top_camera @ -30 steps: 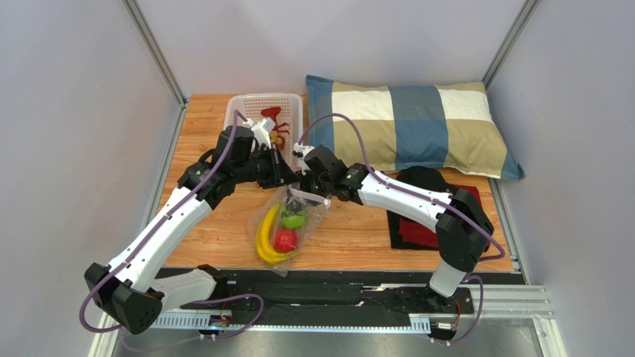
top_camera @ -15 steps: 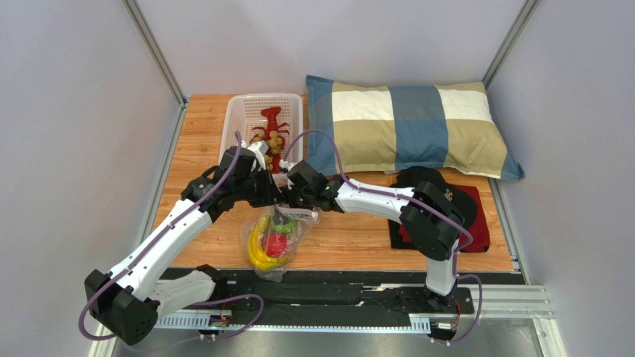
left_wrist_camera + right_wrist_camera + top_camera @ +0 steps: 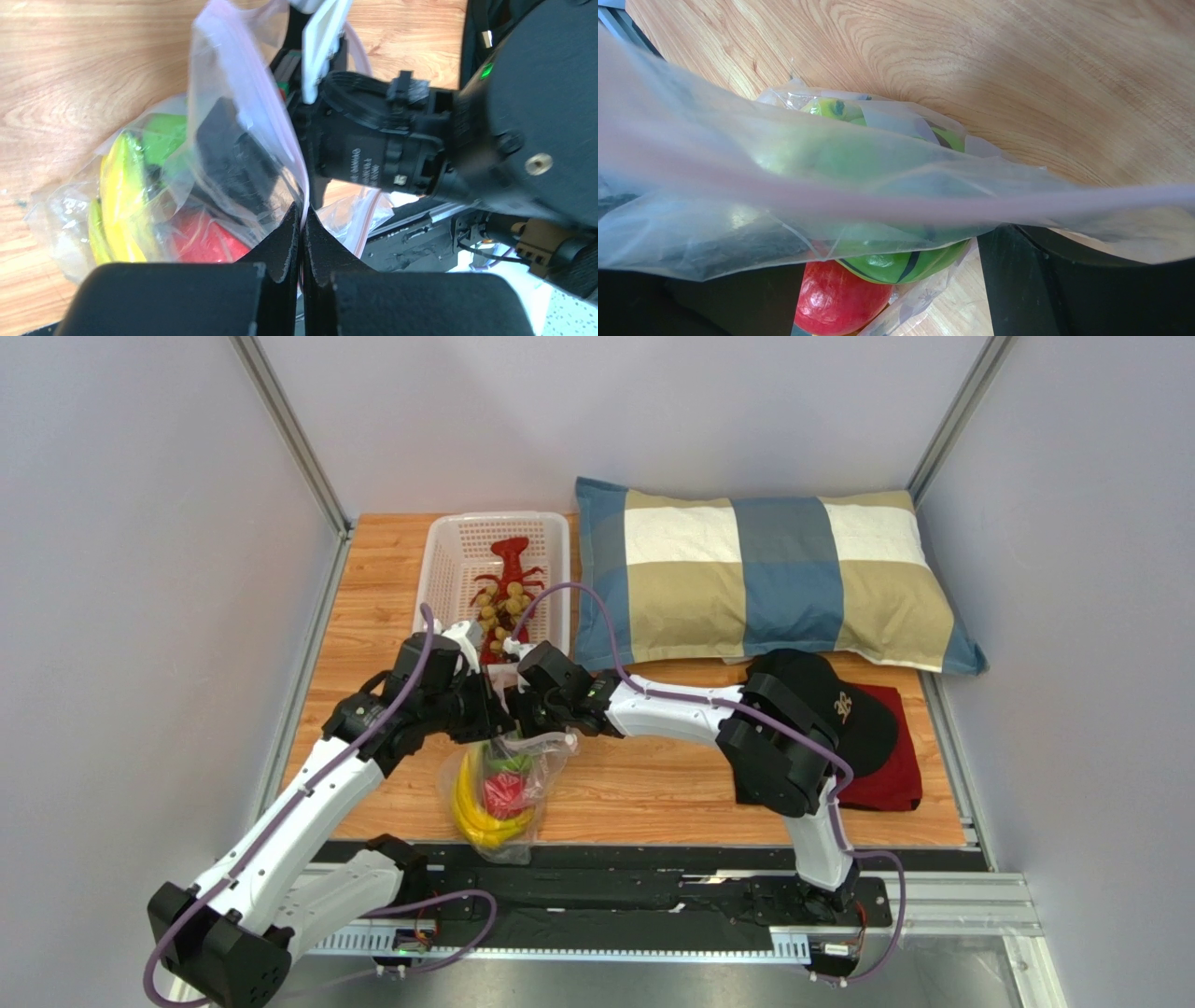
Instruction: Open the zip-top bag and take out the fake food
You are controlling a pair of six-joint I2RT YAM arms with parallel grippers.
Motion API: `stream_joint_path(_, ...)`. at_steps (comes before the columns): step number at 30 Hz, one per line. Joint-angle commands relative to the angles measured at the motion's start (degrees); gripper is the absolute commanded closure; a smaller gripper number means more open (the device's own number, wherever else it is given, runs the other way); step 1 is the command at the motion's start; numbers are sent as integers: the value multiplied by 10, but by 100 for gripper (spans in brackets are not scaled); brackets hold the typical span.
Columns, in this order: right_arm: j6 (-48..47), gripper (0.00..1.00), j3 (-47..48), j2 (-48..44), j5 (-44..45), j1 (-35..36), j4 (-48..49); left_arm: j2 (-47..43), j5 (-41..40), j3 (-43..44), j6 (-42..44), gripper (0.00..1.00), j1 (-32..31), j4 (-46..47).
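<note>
Zip-top bag point(image 3: 512, 787) mouth parted, left gripper point(image 3: 303, 210) clenched on its rim, right gripper point(image 3: 892, 252) spread; banana point(image 3: 474, 809), green ball point(image 3: 878, 164), red fruit point(image 3: 840, 297) still inside.

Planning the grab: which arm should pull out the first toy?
Right. The left gripper is shut on the edge of the zip-top bag; the right gripper is open directly over the green striped ball.

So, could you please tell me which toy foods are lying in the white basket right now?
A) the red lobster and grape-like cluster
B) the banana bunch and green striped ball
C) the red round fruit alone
A: the top view shows the red lobster and grape-like cluster in the white basket, while the banana bunch, green striped ball and red round fruit sit inside the zip-top bag.
</note>
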Motion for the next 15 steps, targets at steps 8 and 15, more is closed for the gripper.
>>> stream_joint_path(8,-75,100,28,-112,-31,1,-110,-66,-4,-34,7,100,33,-46)
stream_joint_path(15,-38,100,48,-194,-91,-24,-162,-82,-7,-43,8,100,38,-43)
